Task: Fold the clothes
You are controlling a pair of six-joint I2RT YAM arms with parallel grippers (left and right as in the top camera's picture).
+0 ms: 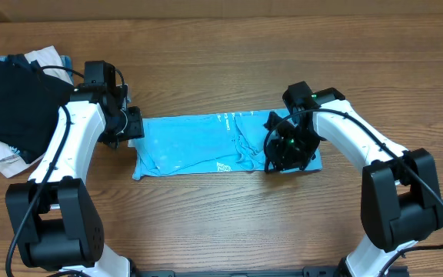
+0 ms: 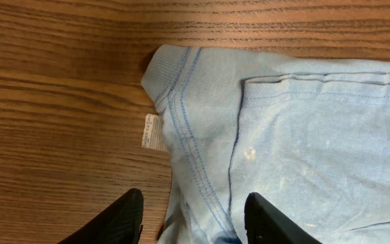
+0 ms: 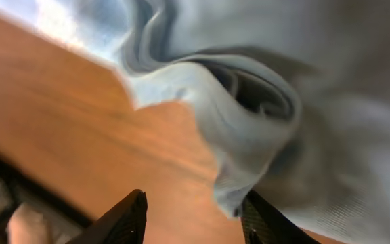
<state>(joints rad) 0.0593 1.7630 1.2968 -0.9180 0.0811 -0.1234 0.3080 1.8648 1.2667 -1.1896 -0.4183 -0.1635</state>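
The light blue T-shirt point(image 1: 198, 142) lies folded into a long strip across the middle of the table, with white print showing near its centre. My left gripper point(image 1: 131, 127) is at the strip's left end. In the left wrist view it is open point(image 2: 193, 213), and the hem of the T-shirt point(image 2: 303, 135) with its white tag point(image 2: 152, 132) runs between the fingers. My right gripper point(image 1: 281, 158) is over the strip's right end. In the blurred right wrist view it is open point(image 3: 193, 210), with a bunched fold of the T-shirt point(image 3: 330, 102) beside its right finger.
A black folded garment point(image 1: 10, 104) lies on white and beige garments at the far left edge of the wooden table point(image 1: 221, 223). Bare wood shows in front of and behind the T-shirt.
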